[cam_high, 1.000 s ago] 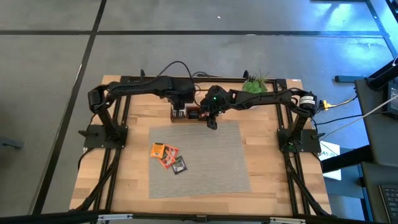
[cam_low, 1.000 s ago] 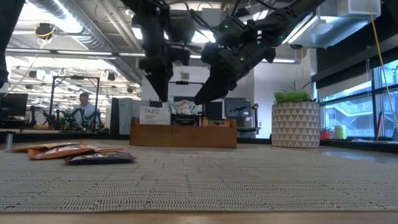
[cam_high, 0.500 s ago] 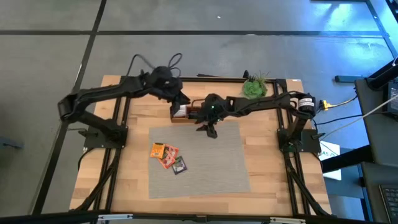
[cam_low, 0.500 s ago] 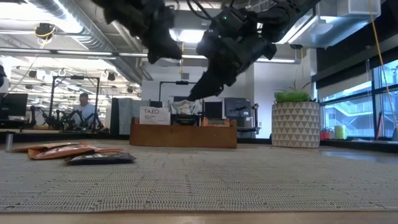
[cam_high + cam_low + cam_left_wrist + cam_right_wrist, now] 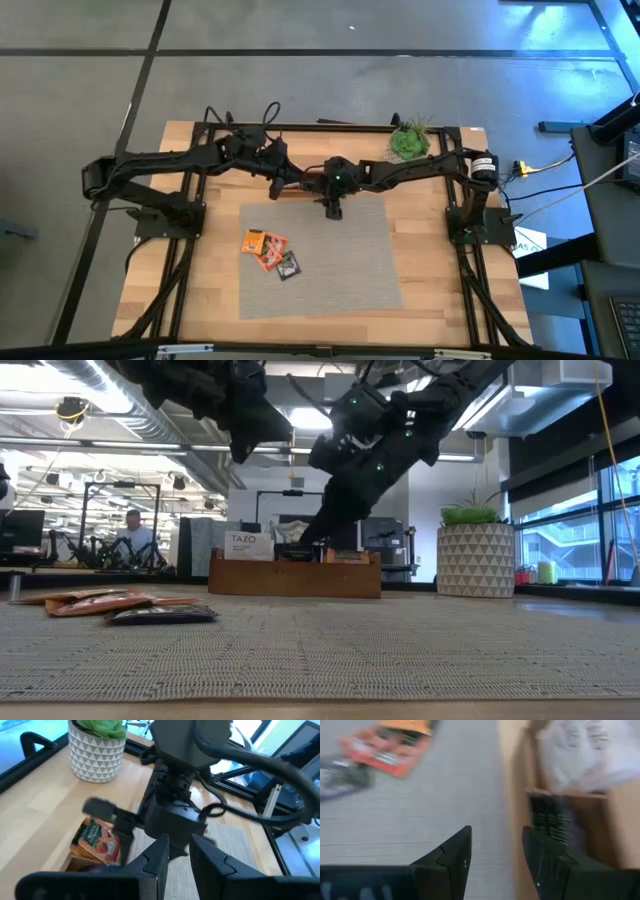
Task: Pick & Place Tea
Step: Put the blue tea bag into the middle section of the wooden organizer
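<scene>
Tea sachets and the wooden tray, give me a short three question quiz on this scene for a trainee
1. True or false: the right gripper holds a tea sachet.
2. Where do the loose tea sachets lie? A) on the grey mat B) in the wooden tray C) on bare wood
3. Fill in: the potted plant stands at the table's far ____ corner, seen from above.

Key: 1. False; it is open and empty, beside the wooden tray. 2. A. 3. right.

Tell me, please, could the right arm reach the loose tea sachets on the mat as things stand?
Probably yes. The right pincer hangs open and empty at the mat's far edge, by the wooden tray. Bare mat lies between it and the sachets, and the left pincer is off over the tray.
</scene>
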{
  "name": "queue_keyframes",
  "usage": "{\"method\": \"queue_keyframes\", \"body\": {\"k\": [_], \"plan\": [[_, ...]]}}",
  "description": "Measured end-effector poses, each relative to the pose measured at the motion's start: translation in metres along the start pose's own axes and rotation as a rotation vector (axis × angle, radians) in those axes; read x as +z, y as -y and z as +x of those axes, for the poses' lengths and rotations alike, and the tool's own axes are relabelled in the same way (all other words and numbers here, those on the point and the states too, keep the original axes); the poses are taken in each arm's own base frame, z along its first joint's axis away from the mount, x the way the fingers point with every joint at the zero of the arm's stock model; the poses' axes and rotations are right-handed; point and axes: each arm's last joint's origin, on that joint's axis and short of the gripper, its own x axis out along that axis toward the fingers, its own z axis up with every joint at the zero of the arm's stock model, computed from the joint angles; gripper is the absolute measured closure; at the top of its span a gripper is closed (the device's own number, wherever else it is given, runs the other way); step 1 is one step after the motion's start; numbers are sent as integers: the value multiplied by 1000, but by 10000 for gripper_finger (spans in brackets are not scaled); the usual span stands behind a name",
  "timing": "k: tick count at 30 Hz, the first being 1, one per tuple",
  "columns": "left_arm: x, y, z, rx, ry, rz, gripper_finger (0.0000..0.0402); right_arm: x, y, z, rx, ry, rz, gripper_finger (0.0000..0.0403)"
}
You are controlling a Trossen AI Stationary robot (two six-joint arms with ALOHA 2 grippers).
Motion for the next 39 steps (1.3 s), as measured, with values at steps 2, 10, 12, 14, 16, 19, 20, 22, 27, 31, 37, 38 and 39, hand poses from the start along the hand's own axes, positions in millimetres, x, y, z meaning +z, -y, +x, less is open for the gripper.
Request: {"method": "queue_keyframes", "body": {"k": [2,10,12,14,16,19,20,22,27,31,37,38,39], "plan": [[0,1,1,5,0,2,328,0,4,0,-120,-15,-15,226],[-1,3,1,3,-2,-12,327,2,18,-4,-402,-23,3,226],[-2,4,2,-2,-7,-11,327,3,19,-4,-404,-17,5,226],[-4,6,2,-2,-34,-17,329,5,17,-4,-395,-7,3,226],[-11,6,3,5,-94,-36,329,11,13,-4,-358,2,-4,226],[-22,9,3,16,-205,-69,328,23,8,-6,-291,42,-10,226],[-27,11,3,17,-243,-83,327,28,6,-7,-265,56,-4,226],[-35,17,3,13,-314,-116,327,36,4,-10,-212,71,24,226],[-50,40,6,35,-422,-197,329,47,0,-14,-43,102,119,226],[-63,67,8,99,-434,-211,327,43,-5,-13,88,97,176,226],[-85,113,5,268,-319,-263,329,41,-14,-11,198,88,187,226],[-87,119,4,290,-281,-278,329,41,-15,-11,206,90,184,226],[-90,126,4,308,-242,-294,329,42,-17,-11,213,93,182,226]]}}
